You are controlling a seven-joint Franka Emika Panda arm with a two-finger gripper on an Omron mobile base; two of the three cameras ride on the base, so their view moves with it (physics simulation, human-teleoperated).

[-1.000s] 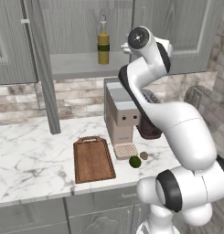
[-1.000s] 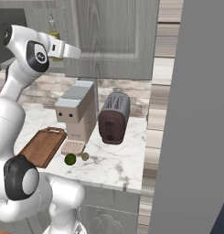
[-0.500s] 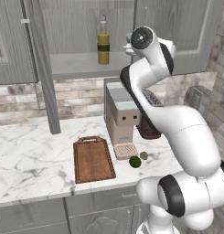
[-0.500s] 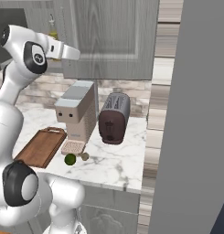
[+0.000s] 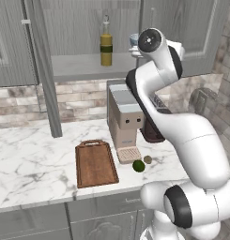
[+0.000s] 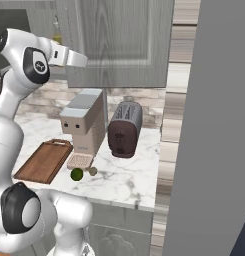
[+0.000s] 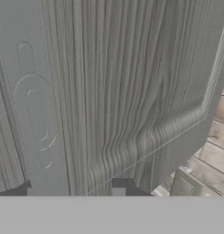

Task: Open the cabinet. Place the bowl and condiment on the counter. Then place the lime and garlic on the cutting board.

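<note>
Marble counter (image 5: 27,164) under the open cabinet (image 5: 191,33); the hand's grip can't be told.

The condiment (image 5: 106,45) stands on the shelf (image 5: 83,67) inside the cabinet (image 5: 182,33), the bowl (image 5: 134,41) to its right. On the counter (image 5: 27,164), the cutting board (image 5: 95,162) lies left of the coffee machine (image 5: 125,119); lime (image 5: 139,165) and garlic (image 5: 148,160) sit just beside each other near its base, the toaster (image 6: 125,129) farther right.

The bowl (image 5: 134,39) sits mostly behind the arm — only a sliver shows; the tool (image 7: 72,189) tips are barely visible.
</note>
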